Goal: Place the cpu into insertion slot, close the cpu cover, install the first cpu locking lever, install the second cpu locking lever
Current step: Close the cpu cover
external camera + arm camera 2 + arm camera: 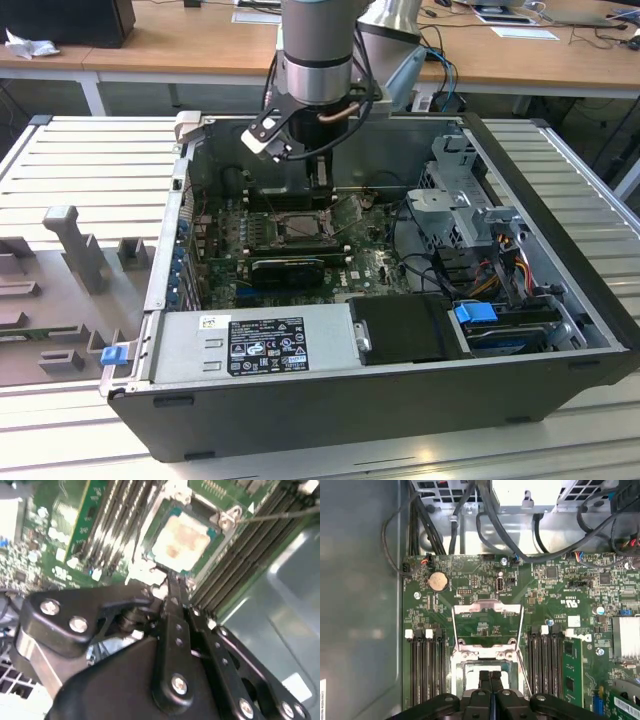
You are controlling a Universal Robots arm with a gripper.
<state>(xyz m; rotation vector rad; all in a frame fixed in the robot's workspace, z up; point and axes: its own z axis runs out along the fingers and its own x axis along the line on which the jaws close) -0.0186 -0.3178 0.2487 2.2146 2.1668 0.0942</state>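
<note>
Beige-topped cpu point(182, 540), one, in the one insertion slot point(150, 565); two black fingers point(485, 680) together, empty.

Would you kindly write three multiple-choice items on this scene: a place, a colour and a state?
1. Where does the cpu lie?
A. in the insertion slot
B. on the black card
C. on a memory slot

2. What colour is the circuit board?
A. blue
B. green
C. red

3. How is the cpu cover?
A. closed over the cpu
B. swung open
C. missing

1 A: its pale top sits inside the slot.
2 B: green all around the slot.
3 B: the frame lies flipped back, with the board showing through its window.
</note>
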